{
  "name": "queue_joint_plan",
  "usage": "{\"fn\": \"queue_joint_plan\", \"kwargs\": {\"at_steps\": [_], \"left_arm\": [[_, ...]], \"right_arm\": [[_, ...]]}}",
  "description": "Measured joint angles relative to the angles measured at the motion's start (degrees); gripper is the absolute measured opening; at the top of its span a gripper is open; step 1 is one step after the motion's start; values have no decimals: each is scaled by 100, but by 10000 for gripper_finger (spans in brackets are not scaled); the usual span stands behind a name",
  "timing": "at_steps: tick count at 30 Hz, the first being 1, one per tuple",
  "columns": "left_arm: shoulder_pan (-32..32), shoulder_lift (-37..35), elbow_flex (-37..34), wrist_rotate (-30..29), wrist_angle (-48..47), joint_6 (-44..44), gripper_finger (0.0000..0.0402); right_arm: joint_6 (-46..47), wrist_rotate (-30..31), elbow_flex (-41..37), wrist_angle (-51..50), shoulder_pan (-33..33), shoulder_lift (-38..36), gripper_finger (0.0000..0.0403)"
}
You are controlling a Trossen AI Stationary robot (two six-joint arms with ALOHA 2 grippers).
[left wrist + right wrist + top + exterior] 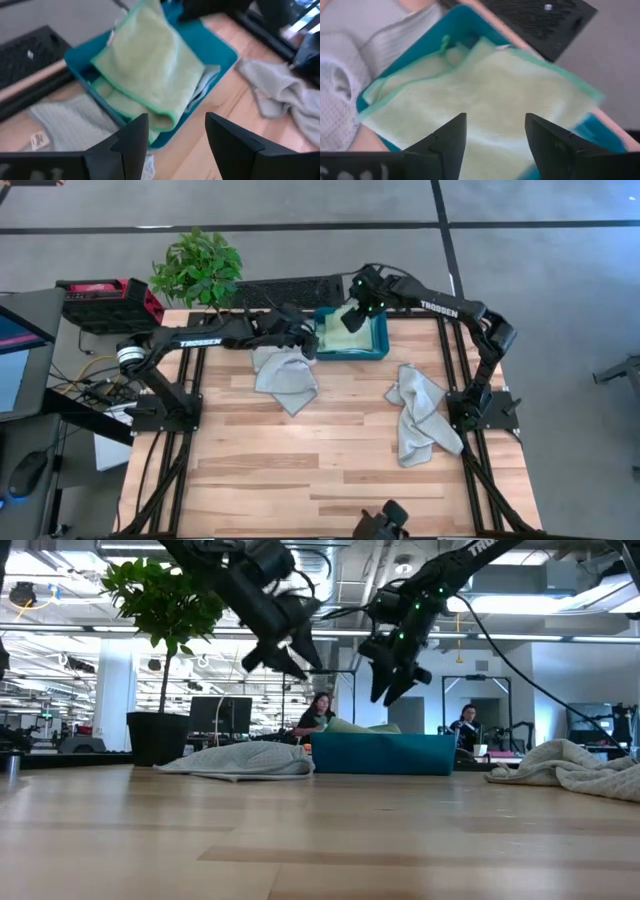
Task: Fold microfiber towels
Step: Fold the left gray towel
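Observation:
A light green microfiber towel [145, 70] lies folded in the teal bin [372, 348] at the table's far middle, and part of it rises over the bin's rim [485, 100]. My left gripper [172, 122] hangs open above the bin's left end [305, 340] and touches nothing. Above the bin's far side [358, 302] my right gripper [495, 122] also stands open over the green towel, clear of it. One pale grey towel [285, 375] lies loosely heaped on the table left of the bin. Another grey towel [420, 415] lies crumpled toward the right.
A black perforated panel and a potted plant [198, 268] stand just beyond the table's far edge, with a red device [105, 300] at the far left. Bare wood [320, 470] fills the table's near half. People sit in the room behind [318, 712].

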Motion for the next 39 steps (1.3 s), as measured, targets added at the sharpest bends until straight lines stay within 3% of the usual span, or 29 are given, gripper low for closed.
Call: {"fn": "queue_joint_plan", "kwargs": {"at_steps": [5, 12, 28, 35, 39], "left_arm": [[-16, -404, 0, -116, -144, 54, 188], [-15, -803, 0, -350, -245, 88, 187], [-26, -870, 0, -371, -606, 35, 187], [-350, -868, 0, -293, -2308, -20, 187], [-697, -864, 0, -286, -3752, -1165, 187]], "right_arm": [[-73, -11, -554, 729, 198, 2, 216], [-57, 3, -967, 976, 175, 4, 210], [216, 6, -1550, 1179, 101, -2, 208], [240, -6, -1099, 460, 324, -844, 207], [401, -25, -1071, 200, 743, -1477, 207]]}}
